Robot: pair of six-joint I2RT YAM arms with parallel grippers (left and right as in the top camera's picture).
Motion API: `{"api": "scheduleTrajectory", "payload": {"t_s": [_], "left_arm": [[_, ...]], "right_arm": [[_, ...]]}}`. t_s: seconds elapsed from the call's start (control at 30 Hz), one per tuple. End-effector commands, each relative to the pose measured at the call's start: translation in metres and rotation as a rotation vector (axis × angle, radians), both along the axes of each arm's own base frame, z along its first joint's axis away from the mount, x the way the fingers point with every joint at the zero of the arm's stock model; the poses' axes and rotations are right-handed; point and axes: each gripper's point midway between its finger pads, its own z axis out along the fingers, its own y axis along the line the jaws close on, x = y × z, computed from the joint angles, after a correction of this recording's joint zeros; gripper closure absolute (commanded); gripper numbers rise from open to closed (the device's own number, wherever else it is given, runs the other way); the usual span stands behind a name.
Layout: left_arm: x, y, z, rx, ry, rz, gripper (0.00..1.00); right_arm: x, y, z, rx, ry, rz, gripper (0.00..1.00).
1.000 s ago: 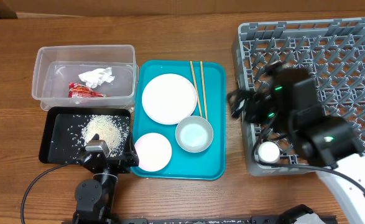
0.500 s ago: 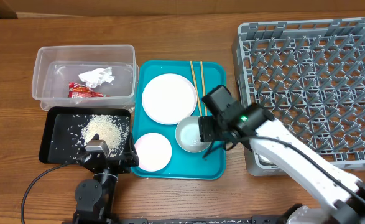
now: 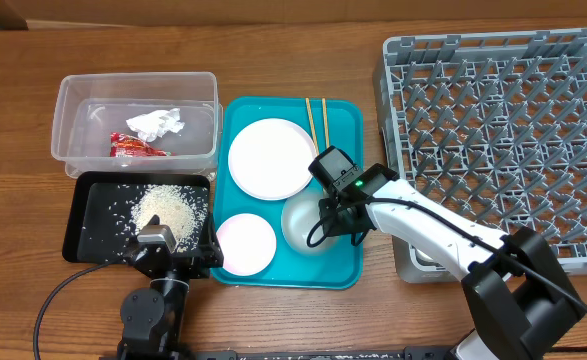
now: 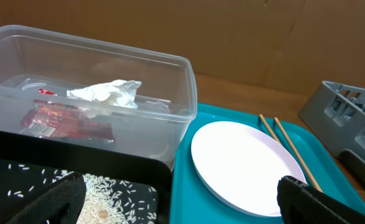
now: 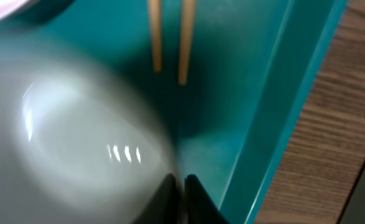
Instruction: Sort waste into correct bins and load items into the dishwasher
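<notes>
My right gripper is shut on the right rim of the pale grey-white bowl, which sits on the teal tray. In the right wrist view the two fingers pinch the bowl's wall, and the chopstick tips lie just beyond. The large plate, small plate and chopsticks rest on the same tray. My left gripper stands open at the black tray's front edge; the left wrist view shows nothing between its fingers.
The clear tub holds the white tissue and red wrapper. Rice lies heaped in the black tray. The grey dish rack fills the right side, and my right arm stretches past its front left corner.
My right arm came down to the teal tray. Its gripper went from open to shut on the bowl's rim. The left arm has not moved.
</notes>
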Motion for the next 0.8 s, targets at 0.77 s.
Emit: {"api": "scheduleTrajectory", "payload": {"t_s": [0.77], "left_arm": [[0.0, 0.001, 0.001, 0.013, -0.009, 0.001, 0.0]], "right_arm": [[0.057, -0.246, 0.244, -0.732, -0.958, -0.744, 0.96]]}}
